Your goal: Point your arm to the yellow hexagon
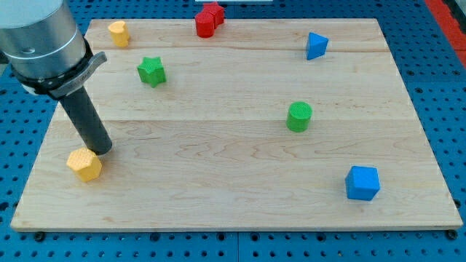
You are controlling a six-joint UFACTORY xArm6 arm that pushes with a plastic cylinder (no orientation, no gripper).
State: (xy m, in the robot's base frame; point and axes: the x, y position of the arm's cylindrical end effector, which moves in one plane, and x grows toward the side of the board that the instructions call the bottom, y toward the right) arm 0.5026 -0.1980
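A yellow hexagon block [85, 164] lies near the view's left edge of the wooden board, low down. My tip [103, 151] rests on the board just to the upper right of it, touching or nearly touching its edge. The dark rod slants up and left to the grey arm body [40, 36] at the view's top left. A second yellow block [119, 33] sits at the board's top left corner.
A green star [151, 70] lies at upper left, a red block [208, 20] at the top edge, a blue triangular block [316, 45] at upper right, a green cylinder [298, 116] right of centre, a blue cube [362, 182] at lower right. The board [218, 182] lies on a blue perforated table.
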